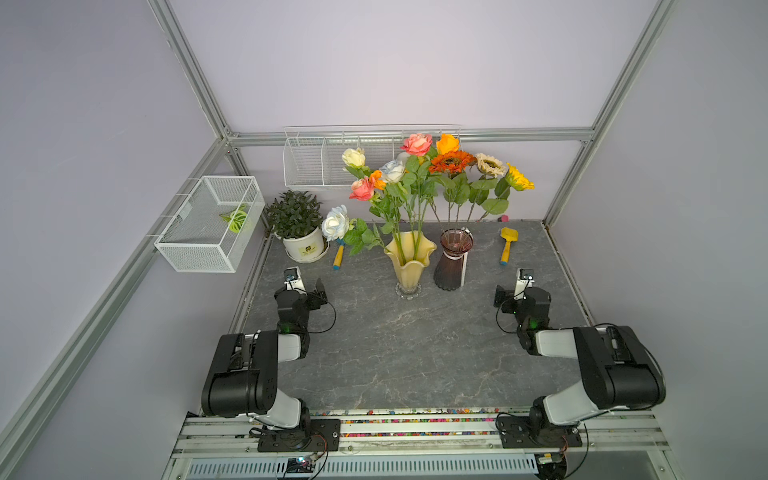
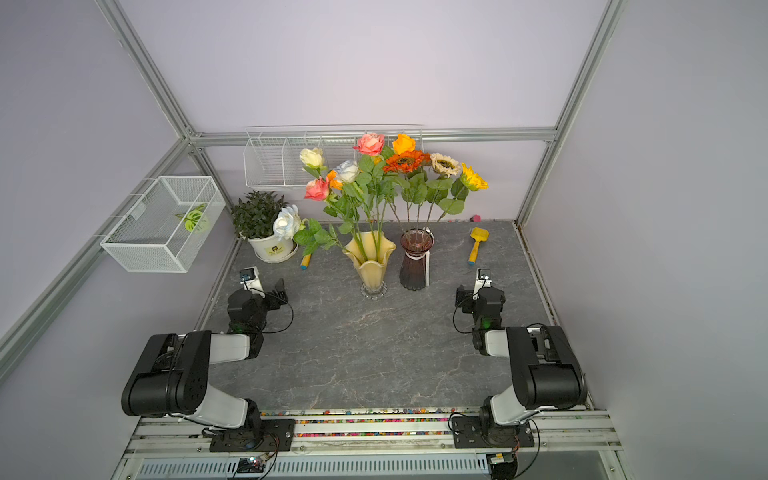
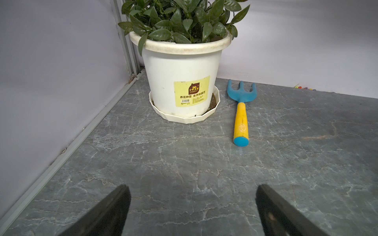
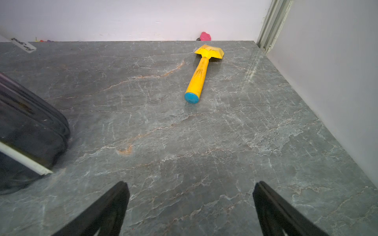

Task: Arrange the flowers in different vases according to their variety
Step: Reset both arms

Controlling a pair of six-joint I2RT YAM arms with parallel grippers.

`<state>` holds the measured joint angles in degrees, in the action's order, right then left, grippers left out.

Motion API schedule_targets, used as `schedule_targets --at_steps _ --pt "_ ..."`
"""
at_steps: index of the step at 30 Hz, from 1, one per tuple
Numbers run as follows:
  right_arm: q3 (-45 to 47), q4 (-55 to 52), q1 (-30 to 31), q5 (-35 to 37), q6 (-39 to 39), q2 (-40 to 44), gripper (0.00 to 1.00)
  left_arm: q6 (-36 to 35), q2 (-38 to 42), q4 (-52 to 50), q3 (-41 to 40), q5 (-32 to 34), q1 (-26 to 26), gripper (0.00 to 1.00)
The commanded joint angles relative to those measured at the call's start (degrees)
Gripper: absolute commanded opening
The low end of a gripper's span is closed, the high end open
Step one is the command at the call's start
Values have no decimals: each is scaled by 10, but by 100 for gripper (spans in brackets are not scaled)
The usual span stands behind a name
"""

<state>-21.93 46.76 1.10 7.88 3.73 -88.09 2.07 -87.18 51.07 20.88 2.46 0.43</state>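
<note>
The left gripper and the right gripper both sit low over the grey table, fingers spread wide — nothing between them. In both top views the roses stand in the yellow vase at mid-table. The sunflower-like heads rise from the purple vase just beside it — and one white-blue rose droops low toward the potted plant.

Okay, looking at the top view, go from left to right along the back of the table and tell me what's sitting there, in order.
In a top view: white flowerpot with the green plant → yellow-handled hand fork → yellow vase → purple vase → yellow shovel.
</note>
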Motion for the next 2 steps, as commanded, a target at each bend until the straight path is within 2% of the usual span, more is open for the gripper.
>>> schedule_targets --at_steps 1,2 --pt "-8 0 4 6 -5 11 99 1 6 -7 6 -9 1 100" --pt "-7 -2 4 6 -4 11 99 1 6 -7 6 -9 1 100"
